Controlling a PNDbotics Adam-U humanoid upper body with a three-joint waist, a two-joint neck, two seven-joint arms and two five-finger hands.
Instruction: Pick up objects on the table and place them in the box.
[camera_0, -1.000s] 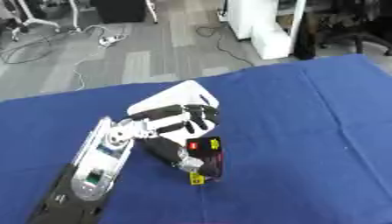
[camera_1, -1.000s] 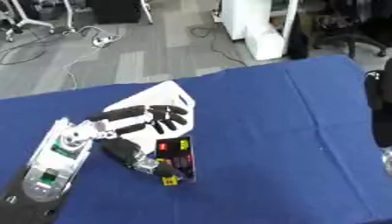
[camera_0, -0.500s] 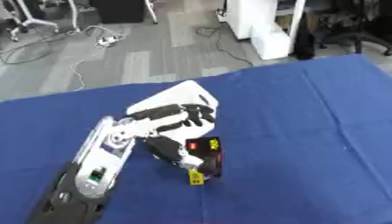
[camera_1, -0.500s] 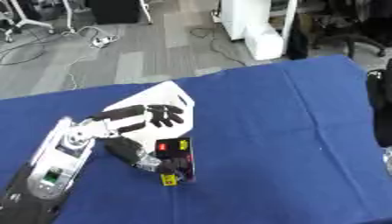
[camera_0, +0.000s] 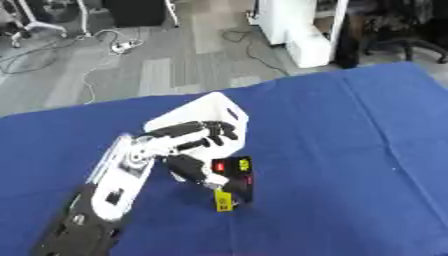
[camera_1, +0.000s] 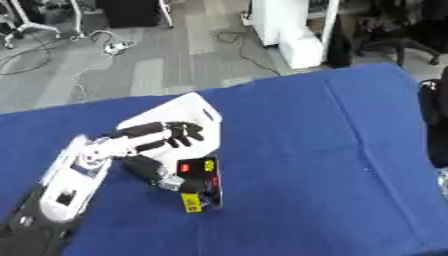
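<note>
Black object (camera_0: 234, 181) with red and yellow labels is lying on the blue tabletop (camera_0: 350, 150), just in front of the white box (camera_0: 203, 116) and touching or nearly touching its near edge. A yellow tag is showing at its near end; what the item is cannot be made out.

Left arm is coming in from the lower left, white and silver forearm angling up toward the box. Left hand (camera_0: 197, 137) is sitting over the box opening, black fingers (camera_0: 223, 131) spreading out straight to the right, released, grasping nothing. The thumb side is reaching down toward the black object; whether it is touching cannot be told.

White box is lying tilted on the tabletop left of centre, its far corner pointing toward the tabletop's far edge, and the hand is covering most of its inside.

Blue cloth is covering the whole tabletop to the right, with a fold line running across it. Right arm is showing only as a dark sliver (camera_1: 435, 125) at the right edge of the right eye view; its hand is partly in sight.
</note>
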